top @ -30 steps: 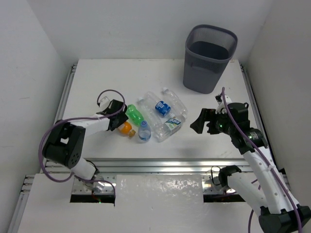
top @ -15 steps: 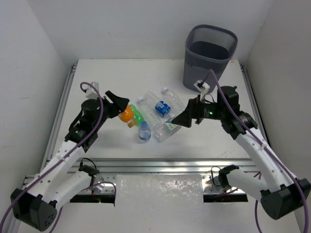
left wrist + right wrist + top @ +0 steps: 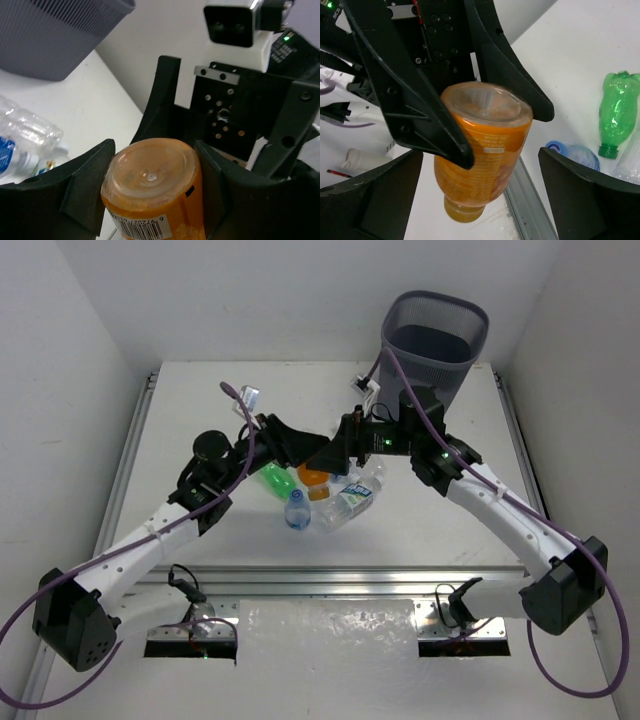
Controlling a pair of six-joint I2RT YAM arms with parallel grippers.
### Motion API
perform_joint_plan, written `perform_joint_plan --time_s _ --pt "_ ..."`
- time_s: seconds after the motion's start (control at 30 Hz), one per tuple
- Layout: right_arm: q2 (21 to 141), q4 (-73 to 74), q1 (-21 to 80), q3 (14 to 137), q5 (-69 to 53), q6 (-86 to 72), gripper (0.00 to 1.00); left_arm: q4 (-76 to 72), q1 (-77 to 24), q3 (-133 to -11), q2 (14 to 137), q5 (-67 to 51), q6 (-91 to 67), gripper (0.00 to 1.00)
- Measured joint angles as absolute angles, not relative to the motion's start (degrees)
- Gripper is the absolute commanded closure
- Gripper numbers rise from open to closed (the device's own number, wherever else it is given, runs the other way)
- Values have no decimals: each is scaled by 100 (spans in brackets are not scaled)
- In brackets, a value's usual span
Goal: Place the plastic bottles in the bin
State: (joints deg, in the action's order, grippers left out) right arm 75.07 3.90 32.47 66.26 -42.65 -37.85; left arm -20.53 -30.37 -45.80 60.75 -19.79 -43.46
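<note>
Two black pincers meet in the overhead view and cover part of the orange bottle [image 3: 312,479], leaving its cap and much of its body visible. The left pincer [image 3: 152,167] clamps this bottle by its sides above the white tabletop [image 3: 200,400]. It is translucent orange plastic with a round dimpled end and a barcoded label. The right pincer [image 3: 480,165] gapes wide around the same bottle. A crumpled green bottle [image 3: 616,107] lies below. The mesh bin [image 3: 420,390] stands well apart, and the left wrist view cuts it off.
</note>
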Motion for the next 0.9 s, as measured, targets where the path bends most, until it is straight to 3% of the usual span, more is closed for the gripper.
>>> perform_joint_plan --time_s 0.1,0.2,0.23,0.27,0.3,0.33,0.37,0.4,0.47,0.53,0.73,0.9 --pt "7487 283 3249 6626 -4143 -3824 7 -2362 -3105 -4687 6178 -1975 -4425 100" --pt "7459 73 3251 6611 -4158 -3948 25 -2576 -3133 -4866 6259 -1916 -4451 100" --pt "7448 -47 3251 6606 -4191 -4003 36 -2637 -3148 -4923 6311 -1905 -4456 100" --pt "7437 -148 3251 6600 -4222 -4038 45 -2703 -3162 -4965 6364 -1885 -4462 93" --pt "7419 -217 3249 6591 -4224 -4099 65 -2770 -3166 -5004 6427 -1876 -4488 85" --pt "7415 -261 3247 6584 -4224 -4108 79 -2805 -3166 -5030 6466 -1874 -4486 75" --pt "7415 -311 3234 6582 -4237 -4136 90 -2845 -3173 -5057 6510 -1876 -4523 42" --pt "7413 -309 3232 6578 -4202 -4125 99 -2862 -3179 -5078 6541 -1868 -4523 26" --pt "7419 -261 3234 6580 -4084 -4115 100 -2764 -3216 -5183 6556 -1772 -4466 8" --pt "7411 -104 3245 6606 -3876 -3997 100 -2215 -3258 -5531 6578 -1409 -4344 0" --pt "7443 1369 2773 7487 -2032 -3459 100 847 -3293 -7760 6724 1476 -4036 0" --pt "8246 2248 1551 9360 -552 -3153 98 2366 -3288 -7846 6222 3046 -4029 0"
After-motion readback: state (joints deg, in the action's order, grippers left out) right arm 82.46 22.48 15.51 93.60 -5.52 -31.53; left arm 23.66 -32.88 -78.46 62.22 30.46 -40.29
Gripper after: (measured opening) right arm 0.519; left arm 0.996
